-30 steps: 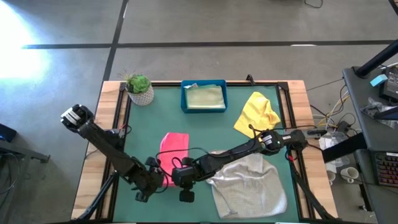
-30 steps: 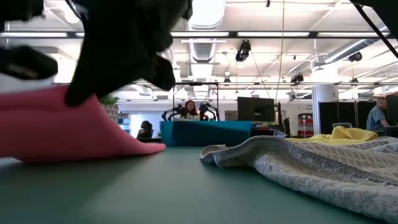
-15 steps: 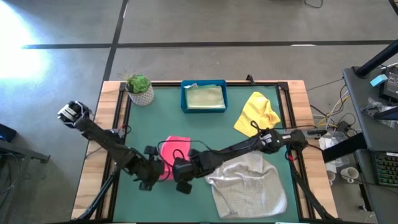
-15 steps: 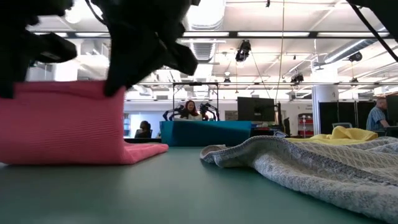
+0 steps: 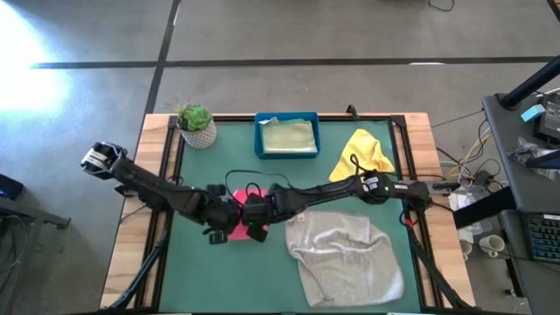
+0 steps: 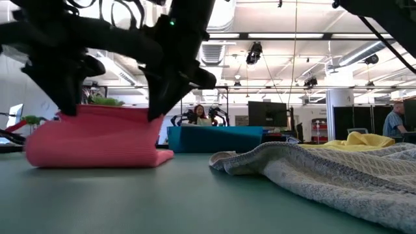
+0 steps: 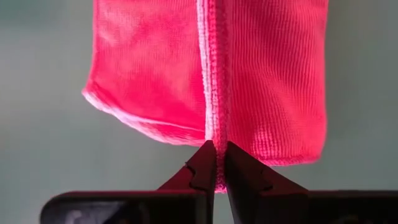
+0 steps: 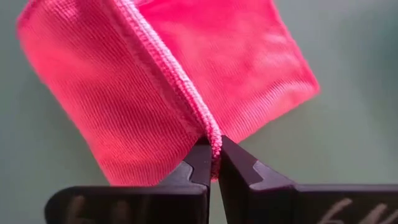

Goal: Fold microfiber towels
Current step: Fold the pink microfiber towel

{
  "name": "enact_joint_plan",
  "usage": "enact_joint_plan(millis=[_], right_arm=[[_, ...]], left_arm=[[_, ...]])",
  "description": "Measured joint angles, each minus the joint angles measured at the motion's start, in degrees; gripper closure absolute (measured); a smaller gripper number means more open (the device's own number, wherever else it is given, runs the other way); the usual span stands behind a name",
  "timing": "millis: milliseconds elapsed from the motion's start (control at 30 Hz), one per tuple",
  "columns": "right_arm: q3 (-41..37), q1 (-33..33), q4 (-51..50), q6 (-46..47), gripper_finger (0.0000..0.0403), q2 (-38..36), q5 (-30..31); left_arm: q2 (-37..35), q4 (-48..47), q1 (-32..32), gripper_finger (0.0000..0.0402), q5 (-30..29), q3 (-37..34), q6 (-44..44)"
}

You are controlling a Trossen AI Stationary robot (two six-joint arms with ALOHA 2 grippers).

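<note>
Both grippers sit side by side at tabletop (image 5: 201,271) centre: left gripper (image 7: 216,163) and right gripper (image 8: 213,158), jaws clenched on the hot pink towel (image 5: 238,229) hem. Grey towel (image 5: 346,258) lies at 4 o'clock of it.

Both arms hide most of the pink towel (image 5: 236,229) from above

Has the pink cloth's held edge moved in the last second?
Yes. Both grippers, shut on the pink towel, have carried its near edge away from the table's front, toward the blue tray, folding it over itself.
</note>
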Motion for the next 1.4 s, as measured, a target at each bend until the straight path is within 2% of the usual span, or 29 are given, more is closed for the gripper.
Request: enact_joint_plan(millis=[333, 633, 867, 1033, 1200, 1400], right_arm=[[-0.7, -2.1, -0.8, -1.7, 0.0394, 0.0, 0.4], [-0.7, -3.5, -0.3, -10.2, 0.0394, 0.0, 4.7], [-0.8, -4.5, 0.9, -14.5, 0.0394, 0.0, 4.6], [-0.8, -4.8, 1.0, -14.6, 0.0392, 0.0, 4.6], [-0.8, -5.1, 0.9, -14.6, 0.0357, 0.0, 4.6], [-0.8, -5.7, 0.8, -13.7, 0.0299, 0.0, 5.9]], left_arm=[[-0.2, -0.9, 2.4, 0.0389, -3.4, -0.9, 0.4], [-0.9, -2.6, 3.6, 0.0389, -7.2, -0.8, 5.3], [-1.0, -3.5, 5.1, 0.0388, -7.9, -1.0, 7.9], [-1.0, -4.3, 5.2, 0.0388, -12.0, -1.0, 8.1], [-1.0, -4.6, 5.2, 0.0388, -12.4, -1.1, 12.1], [-1.0, -4.7, 5.3, 0.0384, -12.4, -1.2, 12.4]])
